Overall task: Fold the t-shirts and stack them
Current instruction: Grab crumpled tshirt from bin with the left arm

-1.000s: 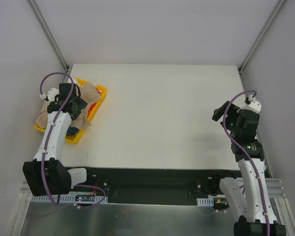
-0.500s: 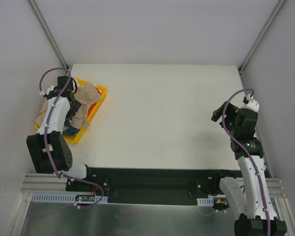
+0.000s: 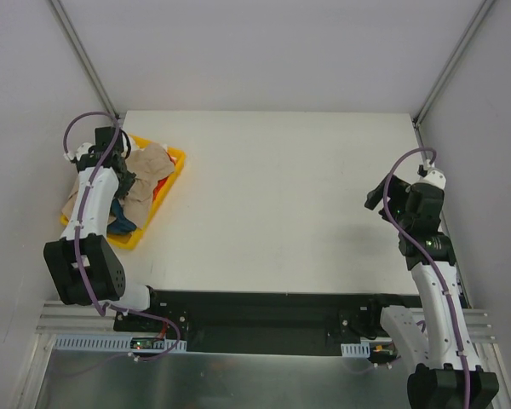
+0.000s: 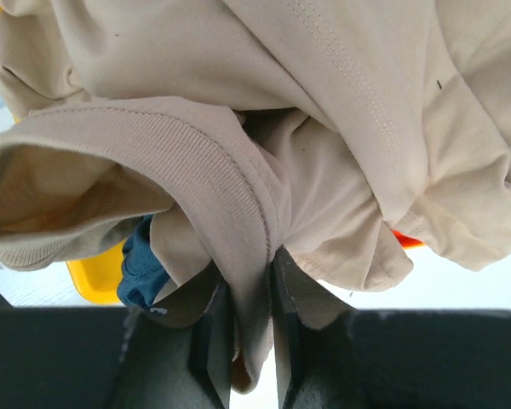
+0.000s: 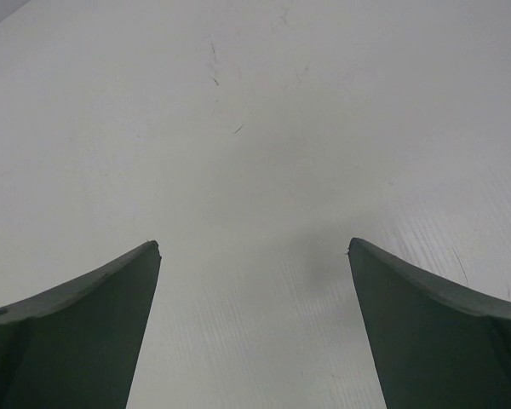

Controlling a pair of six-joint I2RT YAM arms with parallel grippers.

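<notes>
Barely begun. Tan shirt (image 4: 341,128), teal shirt (image 4: 145,260), red shirt (image 4: 406,241): heaped unfolded in tray (image 3: 172,162), far-left tabletop (image 3: 281,196); white one partly seen. Left pincer (image 4: 251,290): pinching tan shirt fold near its ribbed edge. Right pincer (image 5: 254,256): spread, over tabletop, well apart from heap. Done: nothing folded, nothing stacked. Left: pull out each, fold, stack.

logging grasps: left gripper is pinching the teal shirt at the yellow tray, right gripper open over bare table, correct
Wrong shirt: the left wrist view shows the left gripper pinching the tan-beige t-shirt by its ribbed edge. The rest holds.
</notes>
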